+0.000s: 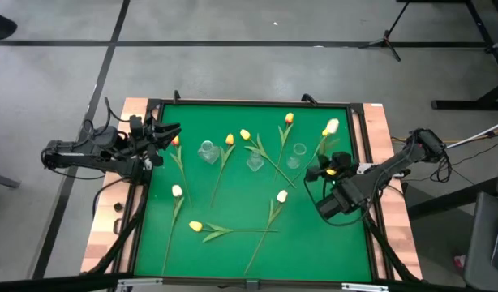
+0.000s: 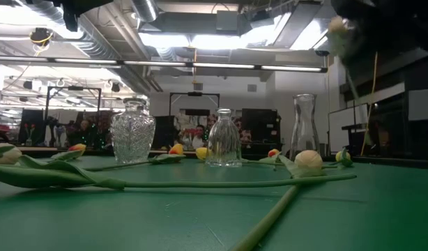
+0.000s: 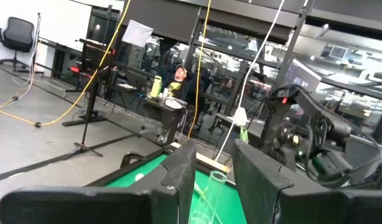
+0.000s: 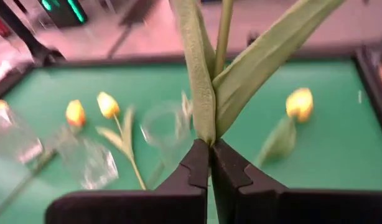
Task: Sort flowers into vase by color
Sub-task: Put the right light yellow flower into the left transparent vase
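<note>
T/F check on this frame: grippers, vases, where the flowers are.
1. The right gripper is shut on a flower stem. True.
2. Three clear glass vases stand on the green mat. True.
3. The left gripper holds a flower. False: its fingers are apart with nothing between them.
4. All flowers are already in vases. False: several, such as a yellow tulip, lie on the mat.

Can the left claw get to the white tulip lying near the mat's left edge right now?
Probably yes. The left claw hovers open and empty at the mat's left edge, and the white tulip lies flat nearby with nothing on it; the right claw is across the mat.
</note>
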